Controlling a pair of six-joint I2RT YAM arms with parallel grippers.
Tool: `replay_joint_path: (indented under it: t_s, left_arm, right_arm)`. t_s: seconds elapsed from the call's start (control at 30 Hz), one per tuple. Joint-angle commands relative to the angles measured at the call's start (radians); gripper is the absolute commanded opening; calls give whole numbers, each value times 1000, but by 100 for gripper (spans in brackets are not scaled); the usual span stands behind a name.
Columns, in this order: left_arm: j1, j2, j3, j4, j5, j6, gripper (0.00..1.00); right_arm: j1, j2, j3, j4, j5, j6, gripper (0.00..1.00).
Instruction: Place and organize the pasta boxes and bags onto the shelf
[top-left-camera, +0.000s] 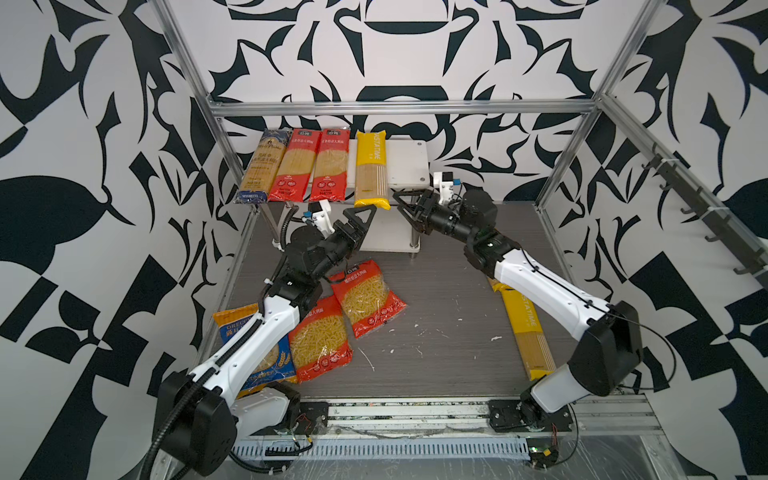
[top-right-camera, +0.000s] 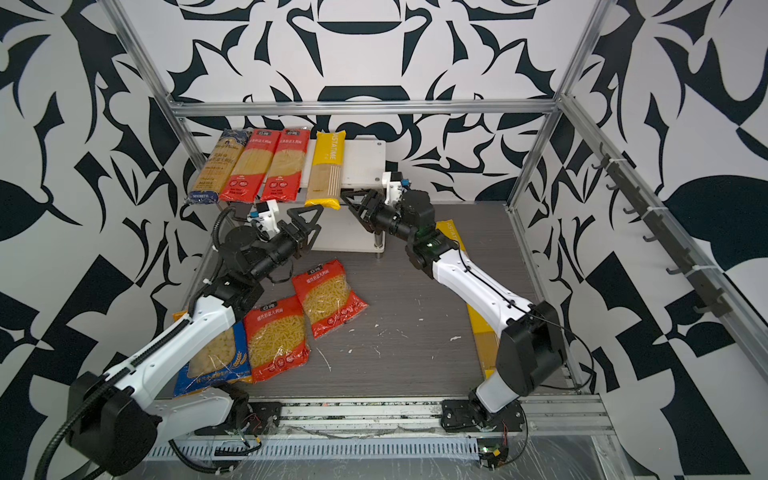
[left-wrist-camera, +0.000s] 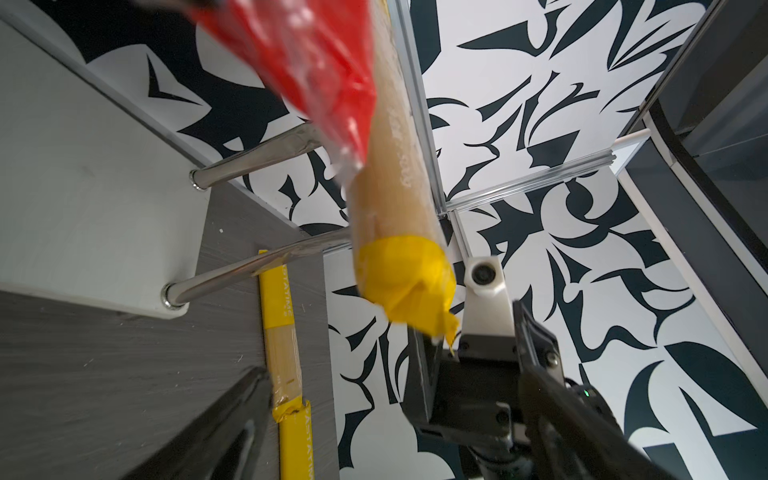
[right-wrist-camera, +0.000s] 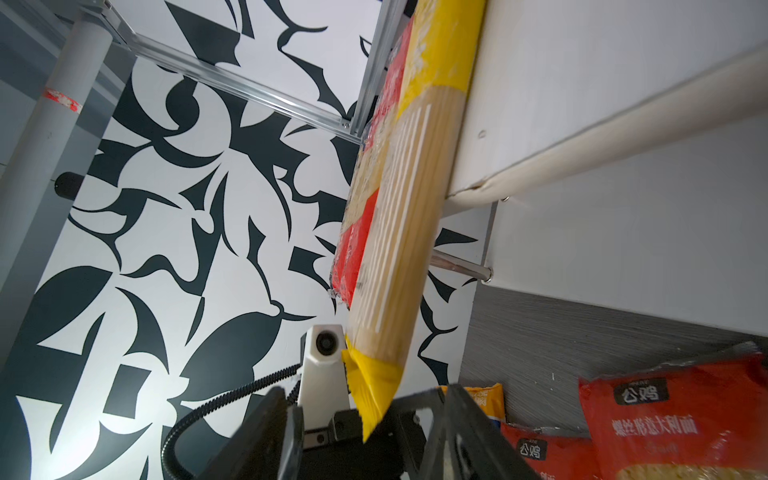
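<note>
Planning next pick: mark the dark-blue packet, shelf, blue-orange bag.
Dark-blue packet (top-left-camera: 262, 166): in a top view, middle.
Shelf (top-left-camera: 409, 162): in a top view, bare top board.
Blue-orange bag (top-right-camera: 218, 353): in a top view, clear window.

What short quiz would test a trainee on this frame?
1. True or false: the yellow packet on the shelf lies on its lower board.
2. Where do the two short red packets lie? A on the table, B on the top board, C in a gripper.
3. What colour is the leftmost packet on the shelf?
Key: 1 false, it lies on the top board. 2 A. 3 dark blue.
</note>
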Motion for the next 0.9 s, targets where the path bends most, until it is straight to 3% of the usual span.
replay_joint_path:
  t_s: [0.0, 0.13, 0.33, 0.67, 0.87]
  left_arm:
    - [-7, 46, 65, 53, -50, 27, 96]
    - [-7, 138, 117, 60, -104, 22, 90]
    - [-8, 212, 170, 90, -150, -18, 68]
    - [12, 201, 148, 118, -225, -106, 35]
    - [27, 192, 153, 93, -263, -126, 28]
  right_arm:
    - [-24, -81, -61, 49, -2, -39, 63]
    - [-45, -135, -142, 46, 9, -40, 64]
    - [-50, -159, -193, 53, 25, -40, 64]
    - [-53, -150, -196, 56, 24, -40, 63]
    - [-52, -152, -199, 58, 23, -36, 62]
